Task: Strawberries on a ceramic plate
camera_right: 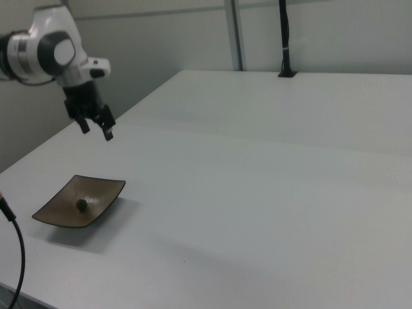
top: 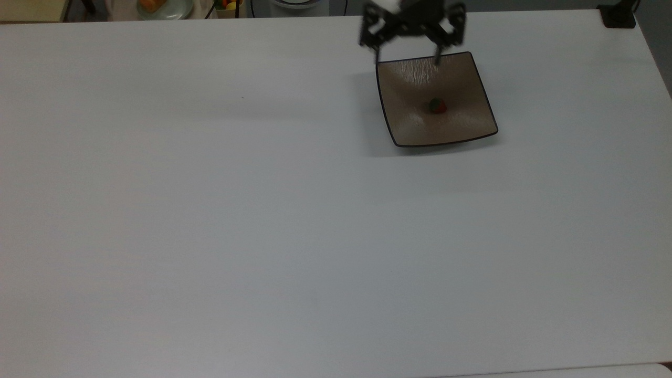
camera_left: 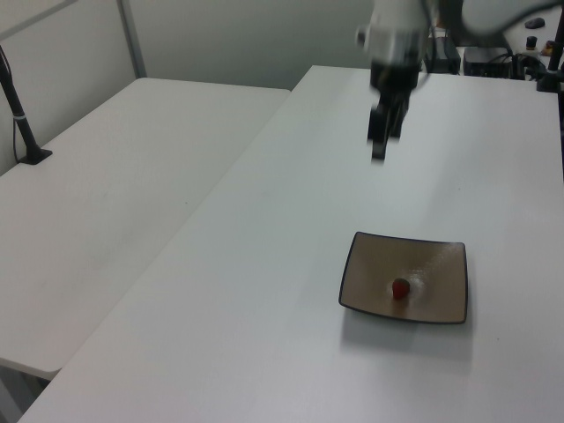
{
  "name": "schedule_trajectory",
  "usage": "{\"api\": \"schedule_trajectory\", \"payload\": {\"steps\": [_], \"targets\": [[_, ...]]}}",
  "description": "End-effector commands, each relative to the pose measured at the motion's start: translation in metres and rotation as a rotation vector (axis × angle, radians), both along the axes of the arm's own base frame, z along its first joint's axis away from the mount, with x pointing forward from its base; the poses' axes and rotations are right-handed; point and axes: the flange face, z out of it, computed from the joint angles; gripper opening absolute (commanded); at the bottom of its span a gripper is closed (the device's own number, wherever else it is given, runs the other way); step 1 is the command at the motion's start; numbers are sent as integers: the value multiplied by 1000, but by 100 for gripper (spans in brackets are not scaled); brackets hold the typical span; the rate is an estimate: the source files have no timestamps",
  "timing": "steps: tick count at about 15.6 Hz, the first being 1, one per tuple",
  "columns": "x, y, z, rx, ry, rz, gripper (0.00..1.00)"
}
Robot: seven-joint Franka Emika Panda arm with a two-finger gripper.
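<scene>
A tiny red strawberry (top: 438, 106) with a green cap lies near the middle of the square brown ceramic plate (top: 462, 79), also seen as the strawberry (camera_left: 400, 288) on the plate (camera_left: 441, 264) and the strawberry (camera_right: 82, 204) on the plate (camera_right: 103, 190). My gripper (top: 408, 54) hangs high above the plate's far edge, open, with nothing between its fingers. From the side the gripper (camera_left: 382, 152) and gripper (camera_right: 96, 131) are well clear of the dish.
The plate sits on a wide white table (top: 210, 210). A round pale green plate (top: 163, 8) with orange food lies beyond the table's far edge in the top view. A black post (camera_right: 283, 38) stands on the neighbouring table.
</scene>
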Motion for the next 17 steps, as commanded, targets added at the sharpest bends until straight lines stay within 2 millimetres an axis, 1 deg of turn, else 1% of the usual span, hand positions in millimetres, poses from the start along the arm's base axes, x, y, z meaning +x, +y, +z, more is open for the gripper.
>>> {"api": "schedule_trajectory", "payload": {"steps": [1,2,3,4,5,8,10,11,17], "targets": [[-9,-63,54,-12,5,-123,100],[-11,-82,61,-11,11,-152,100],[-11,-97,64,-10,17,-172,100],[-10,-111,62,-16,29,-145,100],[-9,-118,56,-19,38,-105,100],[-8,-121,56,-15,18,50,100],[-4,-121,58,-9,-15,108,100],[-2,-128,59,2,-20,95,100],[-3,-127,60,25,-15,84,100]]}}
